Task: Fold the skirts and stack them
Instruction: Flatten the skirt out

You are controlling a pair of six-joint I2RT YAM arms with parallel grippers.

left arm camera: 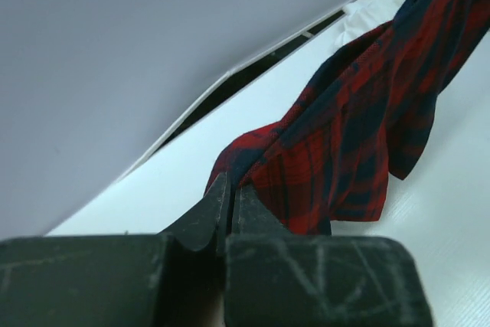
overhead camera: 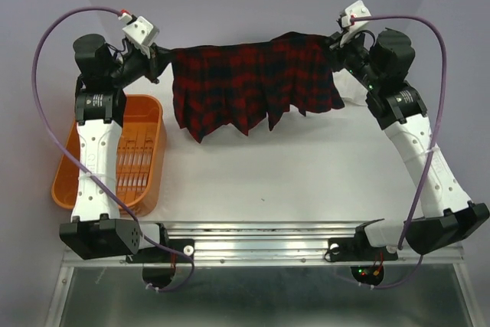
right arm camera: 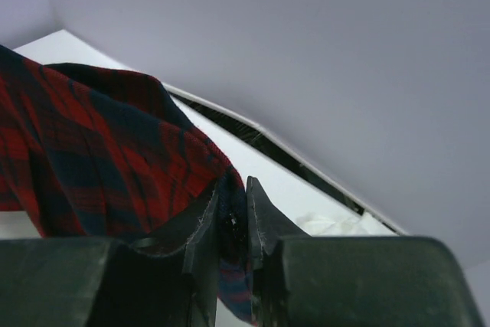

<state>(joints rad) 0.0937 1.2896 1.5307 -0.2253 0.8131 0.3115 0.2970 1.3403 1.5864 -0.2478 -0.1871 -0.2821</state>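
Observation:
A red and navy plaid skirt [overhead camera: 249, 86] hangs stretched between my two grippers above the far part of the white table [overhead camera: 291, 174]. My left gripper [overhead camera: 164, 59] is shut on the skirt's left top corner; in the left wrist view the jaws pinch the cloth [left arm camera: 337, 143] at the tips [left arm camera: 230, 185]. My right gripper [overhead camera: 333, 44] is shut on the skirt's right top corner; in the right wrist view the cloth [right arm camera: 99, 151] sits between the fingertips [right arm camera: 232, 189]. The skirt's hem hangs in uneven points just above the table.
An orange plastic basket [overhead camera: 145, 151] stands at the left edge, partly under my left arm. A white crumpled cloth [right arm camera: 333, 223] lies at the far right near the back wall, also showing in the left wrist view [left arm camera: 367, 9].

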